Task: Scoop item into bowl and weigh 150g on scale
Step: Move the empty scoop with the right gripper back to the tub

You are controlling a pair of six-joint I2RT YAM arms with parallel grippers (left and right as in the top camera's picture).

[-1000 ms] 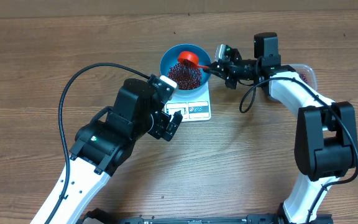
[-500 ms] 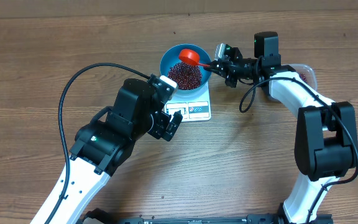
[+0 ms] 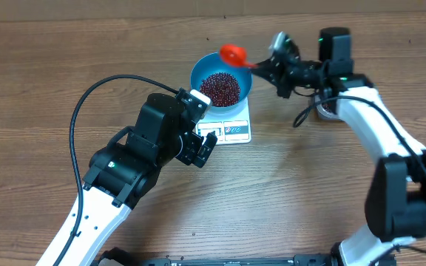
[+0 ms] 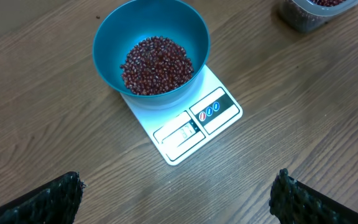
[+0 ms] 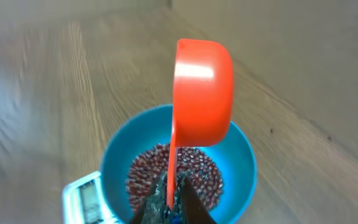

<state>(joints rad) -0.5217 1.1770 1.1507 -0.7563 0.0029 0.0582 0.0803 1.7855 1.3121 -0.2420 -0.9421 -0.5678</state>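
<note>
right pincer (image 5: 168,202): closed tight on handle of orange scoop (image 5: 202,90) | scoop: tipped, raised over rim of bowl (image 4: 107,43) (looks emptied) | beans (image 4: 157,62): heap inside bowl, bowl on scale (image 4: 194,124) | left pincer (image 4: 179,186): spread wide, holds nothing | step: one pour seems finished | next: likely check display (unreadable here), then refill at tub (image 4: 312,12) or stop

Both arms pair smooth white links with bulky black joint housings. The left arm (image 3: 124,170) trails a long black cable (image 3: 76,118) in a wide loop and shows a tiny green light (image 3: 112,165); the right arm (image 3: 368,118) carries a shorter cable (image 3: 302,114). The left pincer (image 4: 178,180) has black fingers (image 4: 48,198) with a rough, pebbled surface.
</note>
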